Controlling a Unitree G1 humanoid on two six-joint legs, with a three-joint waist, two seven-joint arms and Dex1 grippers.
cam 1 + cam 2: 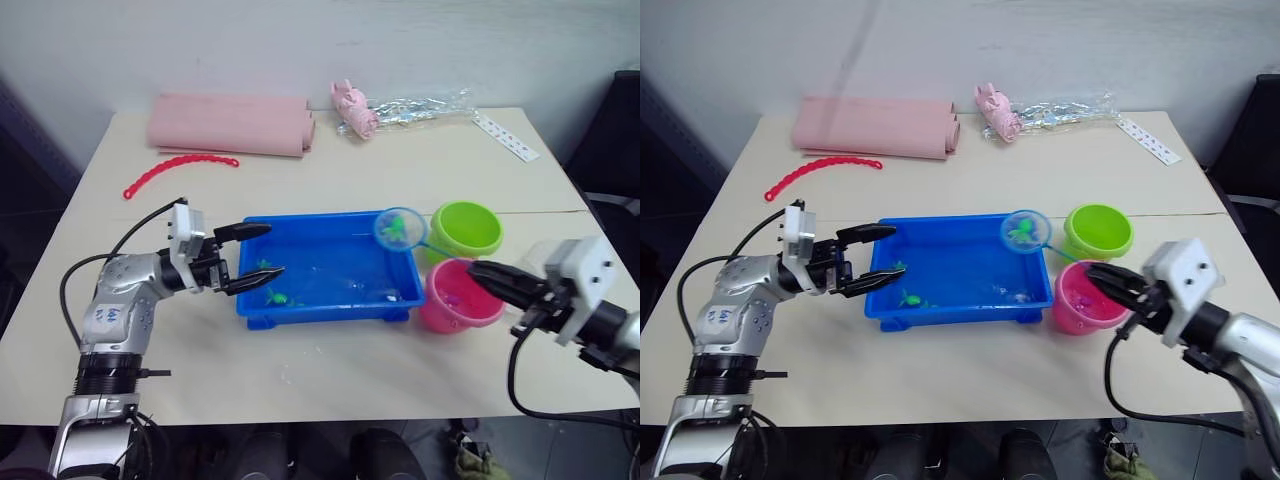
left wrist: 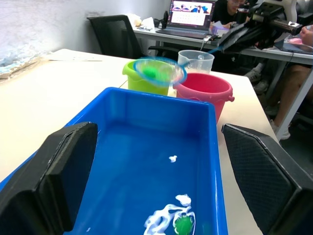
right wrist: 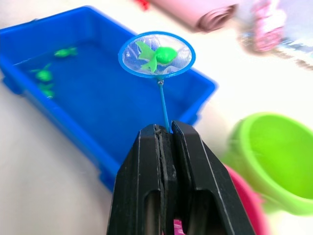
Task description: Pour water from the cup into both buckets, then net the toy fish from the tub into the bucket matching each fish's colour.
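On the counter (image 1: pixel 330 185), going left to right: the left end effector (image 1: pixel 252 256) is spread wide across the left rim of the tub (image 1: pixel 325 305), holding nothing. Inside the tub, green toy fish (image 1: pixel 272 295) sit near that left end. Over the tub's far right corner hangs the net (image 1: pixel 400 229), carrying one green fish (image 3: pixel 157 55) in its mesh. Its thin handle runs back rightward to the right end effector (image 3: pixel 165 131), whose fingers are pressed together on the handle. The green bucket (image 1: pixel 466 231) lies just right of the hoop, the pink bucket (image 1: pixel 458 296) nearer the robot, under the handle. The coming move probably turns on that short rightward gap (only the right arm can close it): hoop to green bucket.
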